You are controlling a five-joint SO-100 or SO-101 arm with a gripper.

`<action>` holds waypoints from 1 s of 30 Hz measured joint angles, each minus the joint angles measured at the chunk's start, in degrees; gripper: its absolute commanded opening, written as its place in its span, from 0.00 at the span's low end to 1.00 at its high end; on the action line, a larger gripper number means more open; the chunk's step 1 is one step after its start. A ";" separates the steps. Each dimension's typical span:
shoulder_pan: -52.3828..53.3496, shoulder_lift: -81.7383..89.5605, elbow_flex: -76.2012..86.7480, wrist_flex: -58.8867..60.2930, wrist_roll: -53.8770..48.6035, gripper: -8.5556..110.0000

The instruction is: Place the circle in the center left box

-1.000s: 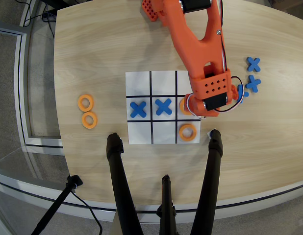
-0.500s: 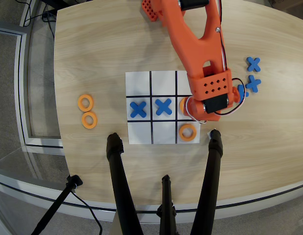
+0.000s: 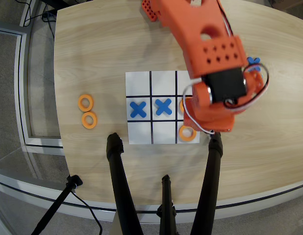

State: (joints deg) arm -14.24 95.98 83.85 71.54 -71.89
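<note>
The paper grid point(image 3: 164, 83) lies in the middle of the table. Blue crosses fill its middle-row left cell point(image 3: 138, 109) and centre cell point(image 3: 163, 106). The middle-row end cell without a cross point(image 3: 181, 117) is on the right in this overhead view, mostly under my orange arm. One orange ring point(image 3: 181, 104) peeks out there at the arm's edge. My gripper point(image 3: 192, 105) hangs over that cell; its jaws are hidden by the wrist. Another ring point(image 3: 187, 132) lies in the bottom right cell. Two more rings point(image 3: 86, 103) point(image 3: 89, 120) lie left of the grid.
A blue cross piece point(image 3: 253, 62) lies on the table to the right, partly behind the arm's cables. Black tripod legs point(image 3: 117, 176) point(image 3: 213, 166) reach over the table's front edge near the grid. The arm's base point(image 3: 150, 9) stands at the back.
</note>
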 measured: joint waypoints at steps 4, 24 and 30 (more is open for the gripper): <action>2.55 14.15 3.60 4.13 0.00 0.17; 14.24 80.42 67.94 -8.61 -5.36 0.17; 14.06 88.07 76.20 -11.78 -6.86 0.17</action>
State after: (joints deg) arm -0.18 184.04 160.05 59.77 -78.75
